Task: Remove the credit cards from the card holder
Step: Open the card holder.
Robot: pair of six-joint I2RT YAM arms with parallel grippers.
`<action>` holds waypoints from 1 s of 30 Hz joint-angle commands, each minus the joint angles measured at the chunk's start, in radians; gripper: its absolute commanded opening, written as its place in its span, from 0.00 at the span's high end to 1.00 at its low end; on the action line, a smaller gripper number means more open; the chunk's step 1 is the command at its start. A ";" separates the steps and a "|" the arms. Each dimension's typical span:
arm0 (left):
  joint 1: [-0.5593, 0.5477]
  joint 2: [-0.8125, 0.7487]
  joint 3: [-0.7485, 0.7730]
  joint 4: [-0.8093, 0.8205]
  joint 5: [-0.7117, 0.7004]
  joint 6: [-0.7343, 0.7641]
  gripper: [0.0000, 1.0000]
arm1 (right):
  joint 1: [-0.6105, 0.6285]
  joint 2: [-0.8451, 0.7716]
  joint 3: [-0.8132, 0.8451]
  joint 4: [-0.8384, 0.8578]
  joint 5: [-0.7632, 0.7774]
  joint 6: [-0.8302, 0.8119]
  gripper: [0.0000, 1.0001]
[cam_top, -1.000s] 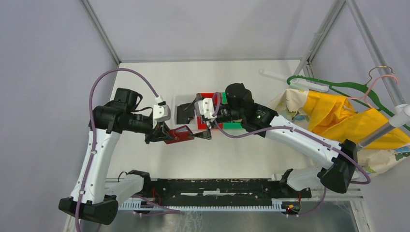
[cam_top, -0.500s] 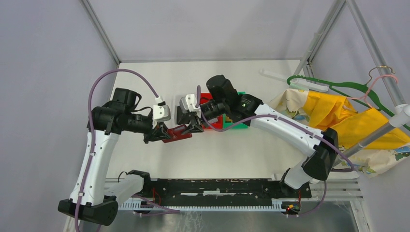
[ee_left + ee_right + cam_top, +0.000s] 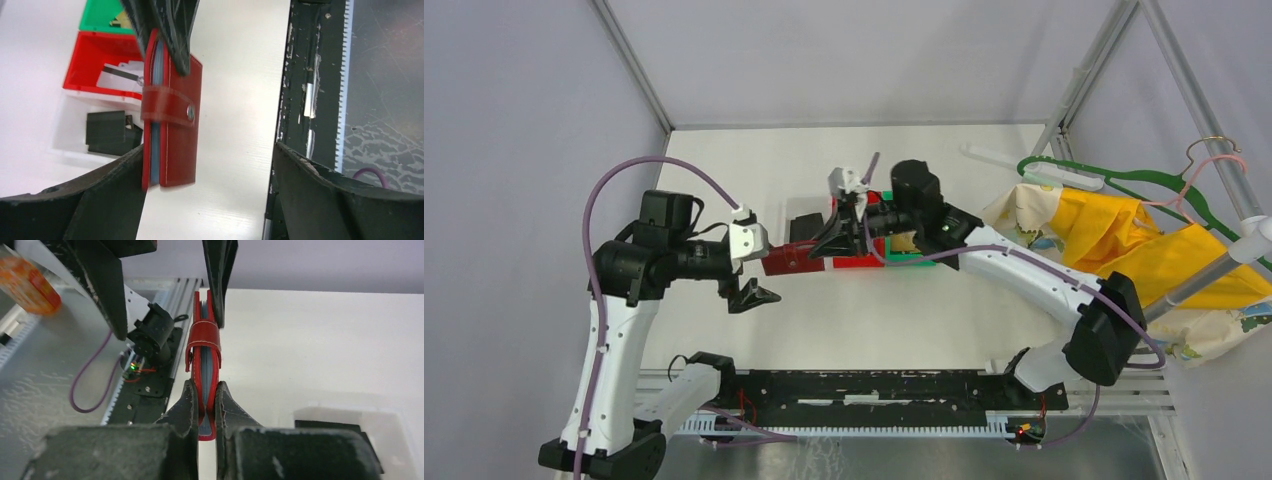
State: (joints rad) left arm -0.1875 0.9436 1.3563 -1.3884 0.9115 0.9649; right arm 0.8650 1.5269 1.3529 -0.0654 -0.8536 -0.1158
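**Card holder** [image 3: 204, 355]: red, folded shut, with a red strap wrapped round it and fastened by a small metal stud. Pale blue-grey leaves show along its open edge. It is held on edge above the desk [image 3: 754, 160], near the middle, just in front of the trays.

**Right end effector** [image 3: 205, 387]: fingers pressed together on one end of the card holder, one on each red face, pinching it.

**Left end effector** [image 3: 210, 150]: fingers spread wide. In the left wrist view the free end of the card holder sits between them, close against one finger and well apart from the other. Whether that finger touches the leather cannot be told.

**Pale card** [image 3: 117, 75]: has a dark stripe and lies flat in the red tray.

**Red tray** [image 3: 100, 50]: open-topped, on the desk just behind the card holder.

**Green tray** [image 3: 100, 12]: stands against the red tray's right side. Its contents are too small to make out.

**White tray** [image 3: 65, 125]: shallow, next to the red tray, and holds a black wallet [image 3: 107, 132].

**Yellow cloth** [image 3: 1124, 240]: bunched at the desk's right side over a printed fabric.

**Green hanger** [image 3: 1114, 180]: hangs from the metal pole.

**Black rail** [image 3: 874, 385]: runs along the desk's near edge between the two arm bases.
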 commanded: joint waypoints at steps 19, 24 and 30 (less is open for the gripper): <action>-0.004 -0.074 -0.045 0.439 0.275 -0.585 0.67 | -0.086 -0.154 -0.380 1.111 -0.041 0.799 1.00; -0.004 -0.071 -0.047 0.497 0.322 -0.683 0.63 | -0.079 -0.169 -0.391 1.006 0.017 0.707 0.98; -0.004 -0.068 -0.045 0.500 0.317 -0.703 0.71 | -0.078 -0.172 -0.394 1.004 0.045 0.698 0.94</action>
State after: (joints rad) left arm -0.1875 0.8810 1.3003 -0.9504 1.1572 0.3405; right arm 0.7860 1.3735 0.9573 0.9344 -0.8669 0.6193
